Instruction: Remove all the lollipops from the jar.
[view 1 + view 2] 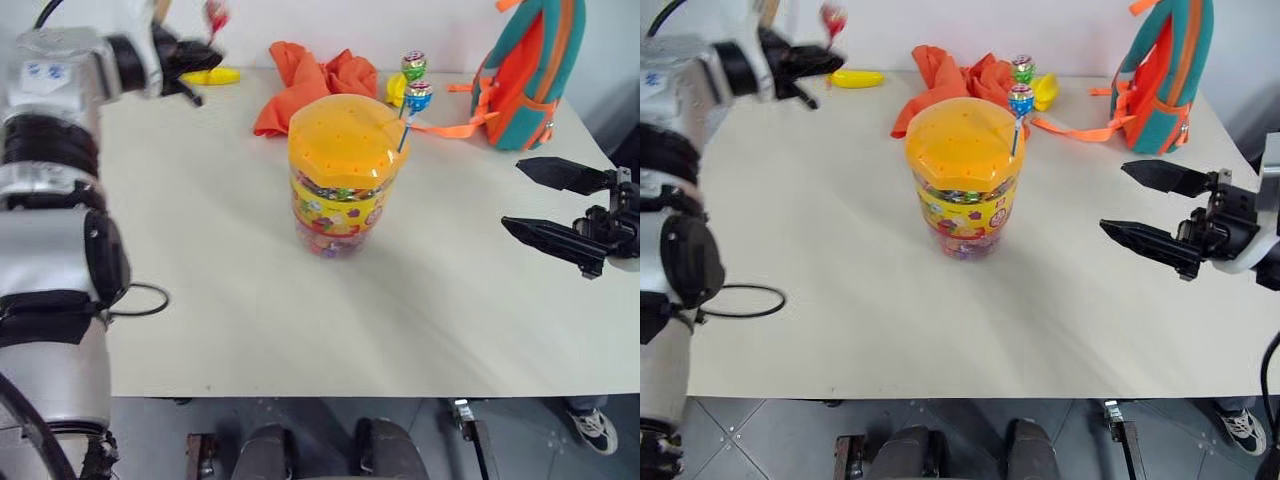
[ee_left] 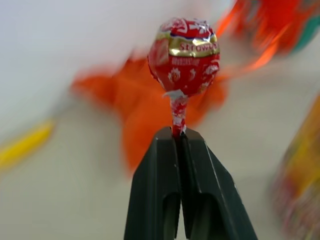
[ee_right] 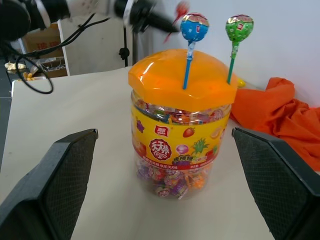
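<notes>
The table carries everything, and the jar stands upright near its middle, so I'll place the rest from there. Behind the jar and off to the robot's right leans a teal-and-orange backpack; directly behind it lies a crumpled orange cloth, and far back on the left side a yellow banana toy rests near the table's edge.

The jar's orange domed lid is dotted with holes, which explains how the sweets stand — two lollipops stay planted by their sticks in the lid's far-right part, the blue lollipop and the green lollipop, heads up and easy to pinch from above.

The left gripper is raised well behind and to the left of the jar, near the banana toy, its arm stretched forward and outward. Its jaws are pinched tight on the stick of the red lollipop, just under the wrapped head, so one sweet looks to be out.

The right gripper hangs level to the jar's right, well apart from it, jaws spread wide and holding nothing — probably waiting.
</notes>
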Robot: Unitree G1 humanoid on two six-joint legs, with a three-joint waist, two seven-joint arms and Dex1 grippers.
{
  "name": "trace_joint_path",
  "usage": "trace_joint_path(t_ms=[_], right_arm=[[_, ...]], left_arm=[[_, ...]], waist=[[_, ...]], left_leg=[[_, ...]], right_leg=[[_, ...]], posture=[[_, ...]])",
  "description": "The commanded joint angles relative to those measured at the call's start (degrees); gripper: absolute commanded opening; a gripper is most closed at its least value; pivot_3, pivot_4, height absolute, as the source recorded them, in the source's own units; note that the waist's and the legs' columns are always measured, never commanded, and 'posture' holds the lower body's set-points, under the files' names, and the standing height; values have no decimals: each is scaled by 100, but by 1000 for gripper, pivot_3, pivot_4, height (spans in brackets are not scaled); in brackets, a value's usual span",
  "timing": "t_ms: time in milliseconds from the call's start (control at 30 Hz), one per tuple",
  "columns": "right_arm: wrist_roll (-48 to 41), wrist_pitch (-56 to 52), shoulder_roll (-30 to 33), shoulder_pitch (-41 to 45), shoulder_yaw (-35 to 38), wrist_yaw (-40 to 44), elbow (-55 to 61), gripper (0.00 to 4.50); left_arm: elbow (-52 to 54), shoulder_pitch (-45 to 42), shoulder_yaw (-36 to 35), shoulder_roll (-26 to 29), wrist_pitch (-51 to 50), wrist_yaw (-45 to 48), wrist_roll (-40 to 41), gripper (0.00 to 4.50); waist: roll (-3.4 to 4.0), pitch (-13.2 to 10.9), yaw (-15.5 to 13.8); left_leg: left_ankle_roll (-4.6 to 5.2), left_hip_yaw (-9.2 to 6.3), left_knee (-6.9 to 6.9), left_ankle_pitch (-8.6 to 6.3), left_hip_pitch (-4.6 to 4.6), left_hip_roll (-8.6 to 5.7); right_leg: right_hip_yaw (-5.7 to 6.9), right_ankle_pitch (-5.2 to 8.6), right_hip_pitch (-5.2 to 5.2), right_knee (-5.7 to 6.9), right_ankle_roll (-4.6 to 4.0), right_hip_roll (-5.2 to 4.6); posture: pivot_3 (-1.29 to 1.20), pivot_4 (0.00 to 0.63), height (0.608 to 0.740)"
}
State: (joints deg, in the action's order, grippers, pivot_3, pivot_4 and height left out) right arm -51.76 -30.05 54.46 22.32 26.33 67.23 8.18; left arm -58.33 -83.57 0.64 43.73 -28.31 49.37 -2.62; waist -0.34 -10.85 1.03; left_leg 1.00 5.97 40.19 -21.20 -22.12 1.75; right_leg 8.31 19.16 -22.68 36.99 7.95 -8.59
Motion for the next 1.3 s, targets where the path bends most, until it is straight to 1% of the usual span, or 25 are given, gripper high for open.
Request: trace_joint_path(t_ms=[33, 167, 267, 433, 567, 667, 800, 867, 1000, 1100, 1133, 1200, 1267, 1300], right_arm=[[43, 39, 69, 187, -47, 101, -42, 4500], [111, 48, 28, 368, -191, 190, -174, 4500], [169, 78, -14, 470, -281, 238, -265, 4500], [241, 92, -91, 590, -390, 300, -356, 4500], [299, 111, -156, 693, -487, 340, -415, 4500], [344, 119, -189, 742, -537, 378, -444, 4500], [369, 92, -164, 753, -511, 421, -454, 4500], [379, 93, -142, 734, -486, 431, -440, 4500], [514, 169, -109, 671, -465, 364, -369, 4500], [523, 129, -99, 705, -391, 232, -260, 4500], [509, 86, -87, 721, -382, 186, -216, 4500], [617, -27, -97, 805, -462, -169, -75, 4500], [568, -106, -134, 834, -474, -320, 64, 4500], [423, -265, -198, 869, -457, -500, 166, 4500]], left_arm=[[1120, 478, 36, 401, -1251, -115, -116, 15], [2454, 1654, 83, 856, -2863, -263, -198, 15], [3226, 2407, 24, 1069, -3720, -425, -171, 15], [4257, 3383, -58, 1360, -4710, -475, 56, 15], [4603, 3749, -43, 1537, -5165, -462, 326, 15], [4579, 3834, -34, 1658, -5226, -535, 438, 712], [4861, 3768, 54, 1860, -5368, -489, 664, 1901], [5023, 3747, 77, 1938, -5418, -450, 791, 2380], [5262, 3743, 72, 2126, -5416, -355, 1047, 3567], [5412, 3466, -184, 2164, -5293, -176, 1370, 4488], [5406, 3360, -252, 2161, -5264, -108, 1491, 4488], [5271, 3193, -575, 2058, -4807, 64, 1750, 4488], [5211, 3173, -754, 2004, -4390, 192, 1924, 4488], [5222, 3209, -978, 1864, -4100, 278, 2096, 4488]], waist=[[-1, 0, 26], [-4, -2, 25], [-4, -2, 20], [-5, -1, -33], [-5, -1, -102], [-7, 0, -129], [-7, 0, -127], [-7, 0, -125], [-7, 0, -112], [-7, 0, -116], [-7, 0, -122], [-7, 0, -117], [-7, 0, -103], [-7, 1, -98]], left_leg=[[0, -4, 1, 0, -2, 0], [0, -37, 10, 0, -17, -6], [0, -50, 12, 0, -16, -7], [0, -54, 21, 0, -19, -7], [-1, -53, 26, -1, -19, -6], [-1, -55, 36, -1, -21, -6], [-1, -54, 37, -1, -22, -6], [-2, -54, 37, -1, -23, -6], [-2, -53, 37, -1, -22, -6], [-2, -52, 37, -1, -22, -6], [-2, -55, 37, -1, -24, -5], [-2, -54, 40, -1, -25, -6], [-2, -54, 42, -2, -25, -6], [-2, -53, 41, -1, -25, -5]], right_leg=[[2, 0, 0, 2, 0, 0], [4, 0, 3, 9, 0, -1], [4, 0, 8, 14, 0, -1], [5, 0, 12, 15, 0, -2], [4, 0, 13, 16, 0, -2], [4, 0, 17, 17, 0, -2], [4, 0, 17, 17, 0, -2], [4, 0, 17, 18, 0, -2], [4, 0, 17, 18, 0, -2], [4, 0, 16, 18, 0, -2], [4, 0, 15, 18, 0, -2], [4, 0, 15, 19, 0, -3], [4, 0, 15, 20, 0, -3], [4, 0, 12, 20, 0, -3]], posture=[[0, 150, 740], [0, 150, 740], [0, 150, 740], [0, 150, 740], [0, 150, 740], [0, 150, 740], [0, 150, 740], [0, 150, 740], [0, 150, 740], [0, 150, 740], [0, 150, 740], [0, 150, 740], [0, 150, 740], [0, 150, 740]])
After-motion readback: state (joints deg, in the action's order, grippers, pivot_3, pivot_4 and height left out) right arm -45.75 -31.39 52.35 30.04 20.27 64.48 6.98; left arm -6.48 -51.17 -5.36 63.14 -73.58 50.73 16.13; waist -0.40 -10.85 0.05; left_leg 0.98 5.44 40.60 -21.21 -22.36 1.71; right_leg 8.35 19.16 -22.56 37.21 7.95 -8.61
